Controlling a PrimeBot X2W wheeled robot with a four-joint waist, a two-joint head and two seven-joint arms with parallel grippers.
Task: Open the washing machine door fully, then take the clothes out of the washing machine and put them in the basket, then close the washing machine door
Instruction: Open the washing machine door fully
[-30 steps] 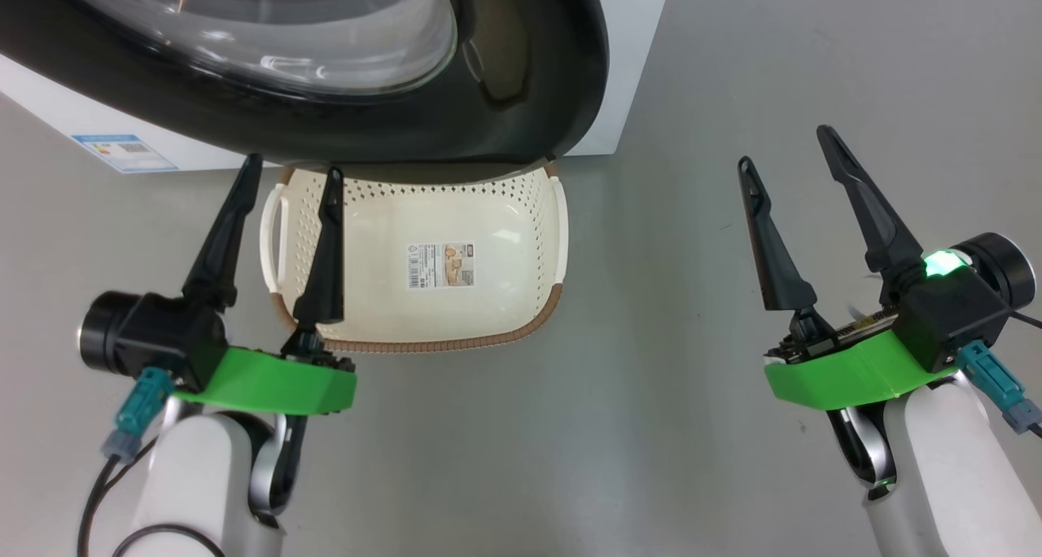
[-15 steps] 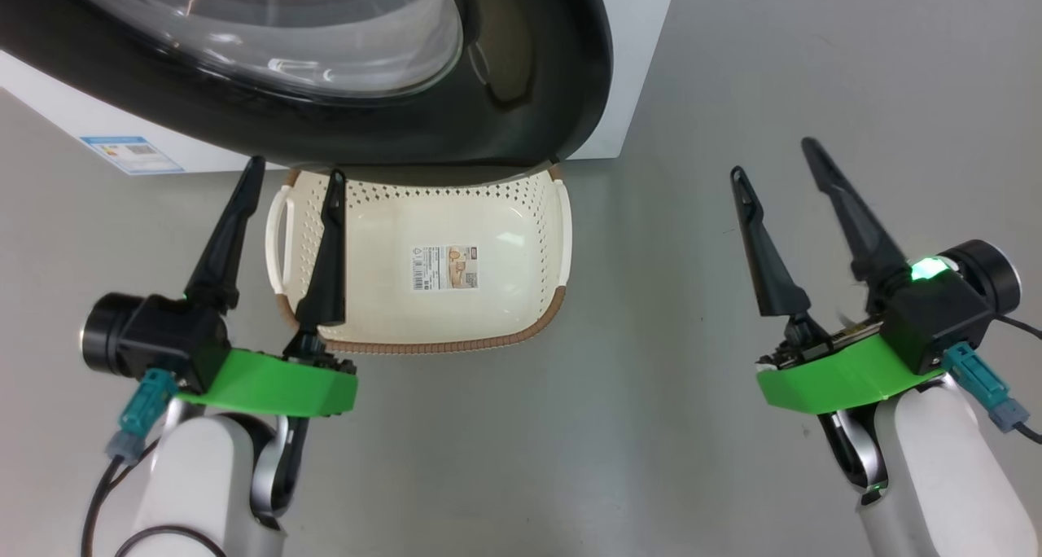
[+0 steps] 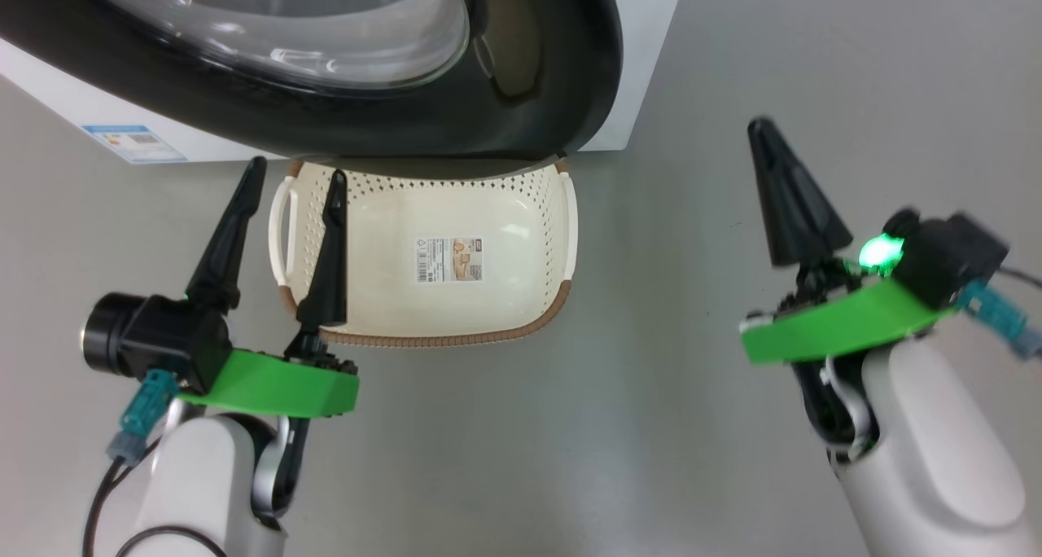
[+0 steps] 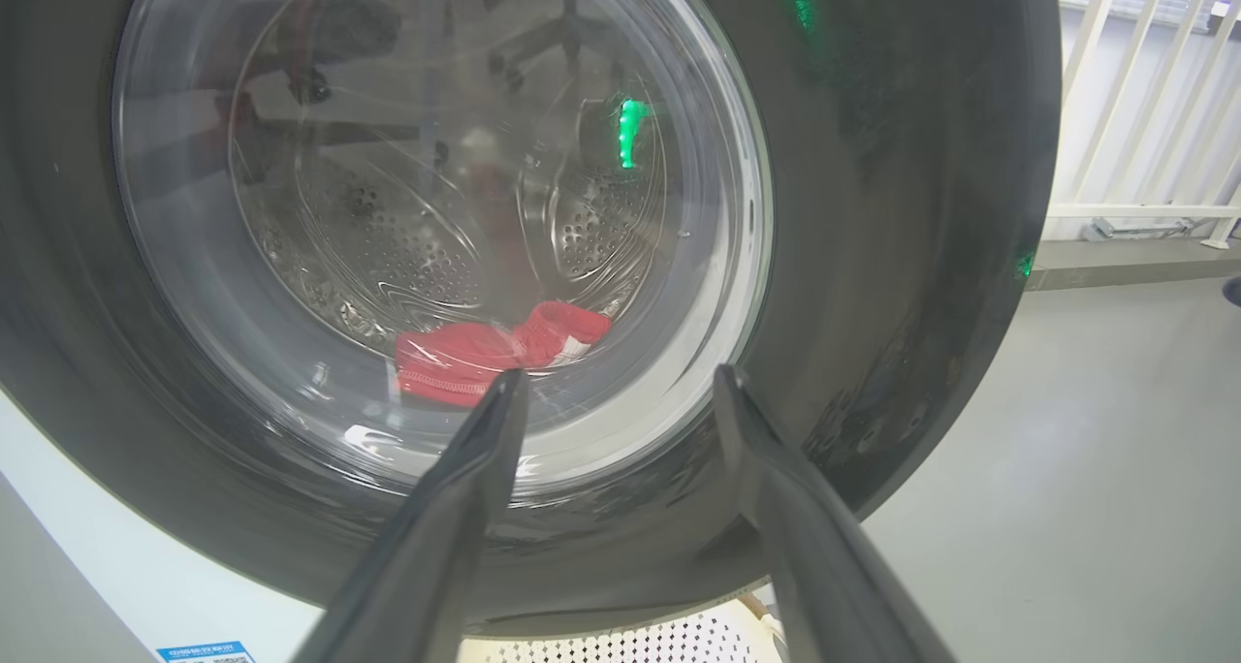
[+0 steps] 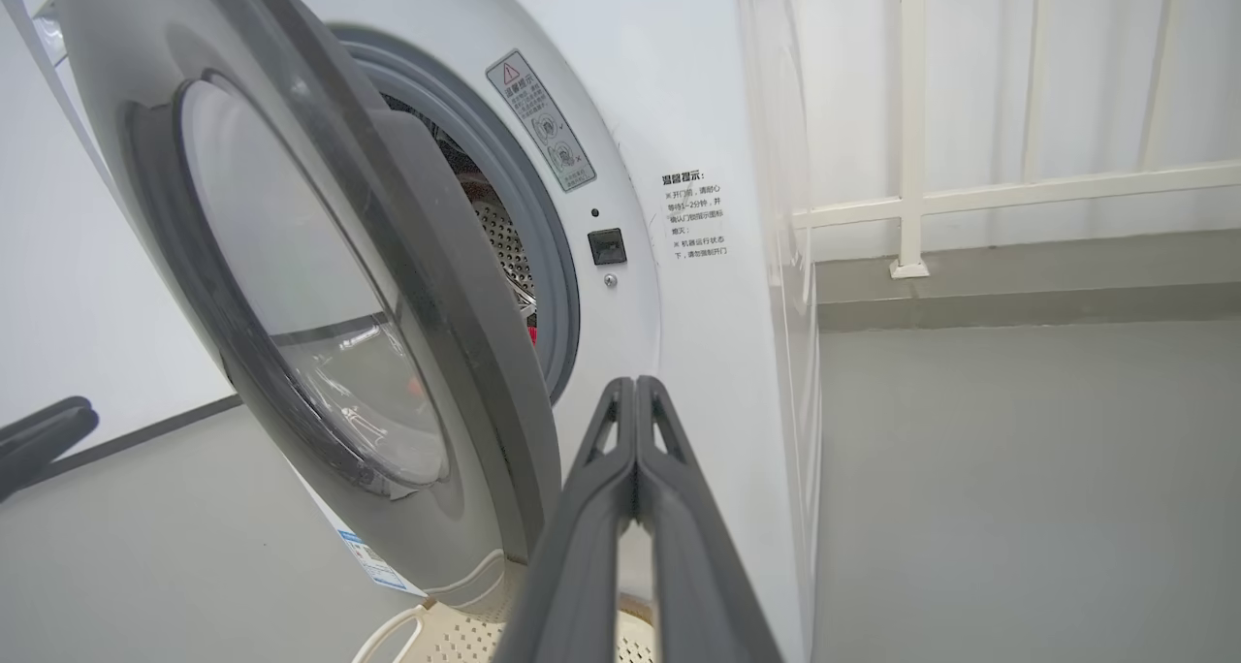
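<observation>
The washing machine door (image 5: 427,256) stands partly open, swung a little off the washing machine (image 5: 698,110). Through its glass (image 4: 679,285), red clothes (image 4: 485,353) lie low in the drum (image 4: 407,266), perhaps two pieces. The basket (image 3: 440,339) sits on the floor (image 3: 651,378) under the door's lower rim. The left gripper (image 3: 297,168) hovers over the basket's left edge, jaws apart; the right gripper (image 3: 765,129), right of the door, has its jaws together, empty.

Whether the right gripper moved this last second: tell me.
Yes: against the grey floor, the right gripper shifted forward towards the white washing machine, jaws shut.
</observation>
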